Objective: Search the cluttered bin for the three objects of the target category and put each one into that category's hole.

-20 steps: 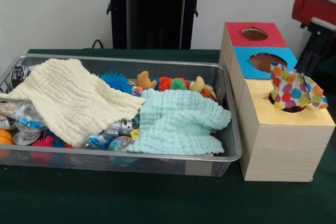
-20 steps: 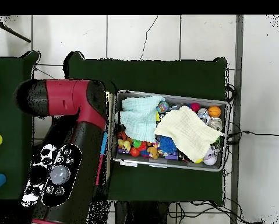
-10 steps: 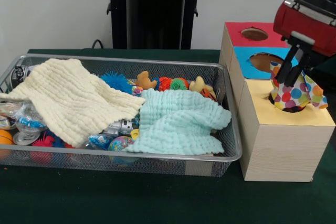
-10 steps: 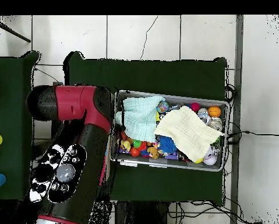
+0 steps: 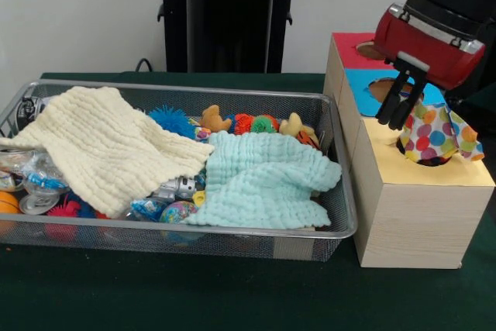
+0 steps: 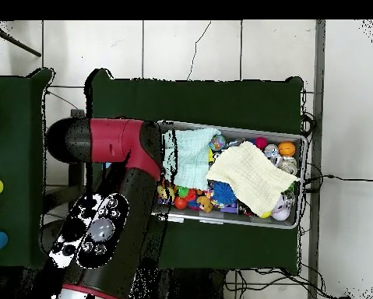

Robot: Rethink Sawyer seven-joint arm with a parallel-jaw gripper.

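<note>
A polka-dot cloth [image 5: 438, 136] sticks half out of the hole in the yellow top of the sorting box [image 5: 418, 215]; the blue hole [image 5: 387, 89] and red hole [image 5: 375, 49] lie behind it. My gripper [image 5: 394, 116] hangs just left of that cloth, above the yellow top's left part, closed and empty. In the wire bin [image 5: 256, 239] lie a cream cloth [image 5: 108, 145] and a mint cloth [image 5: 263, 180] over mixed toys. From overhead the arm [image 6: 119, 202] covers the box and the gripper; the cream cloth [image 6: 251, 175] and mint cloth [image 6: 191, 156] show in the bin [image 6: 228, 220].
Toys line the bin's back: a blue spiky ball [image 5: 172, 119], a tan plush [image 5: 213, 119], an orange-green toy [image 5: 256, 123]. Clear plastic items [image 5: 35, 184] and an orange ball [image 5: 6, 203] sit at the bin's left end. The bin's right wall stands close to the box.
The arm has swung in from the right edge, past the polka-dot cloth, toward the bin. The cloth stays in the yellow hole. Overhead, the arm now overlaps the bin's left end.
</note>
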